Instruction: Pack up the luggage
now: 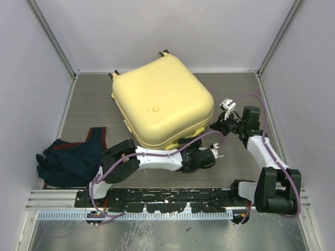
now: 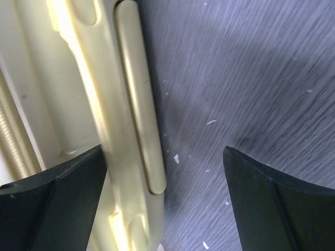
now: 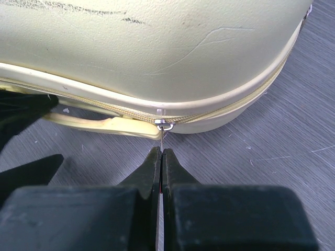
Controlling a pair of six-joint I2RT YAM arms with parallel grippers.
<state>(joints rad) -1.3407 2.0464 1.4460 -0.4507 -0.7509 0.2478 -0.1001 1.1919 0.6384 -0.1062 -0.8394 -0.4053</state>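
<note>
Top external view shows the luggage [image 1: 159,99], a stiff, smooth, bulky hard shell, lying shut mid-way across the table [image 1: 89,104]; the right gripper [image 3: 162,151] pinches its thin zipper pull [image 3: 164,125], while the left gripper [image 2: 163,154] gapes wide astride the side handle [image 2: 138,104], likely the surest hold.

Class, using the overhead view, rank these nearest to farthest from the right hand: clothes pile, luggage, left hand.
1. The luggage, its zipper pull in the right hand.
2. The left hand, at the luggage's near edge.
3. The clothes pile, far left.
</note>
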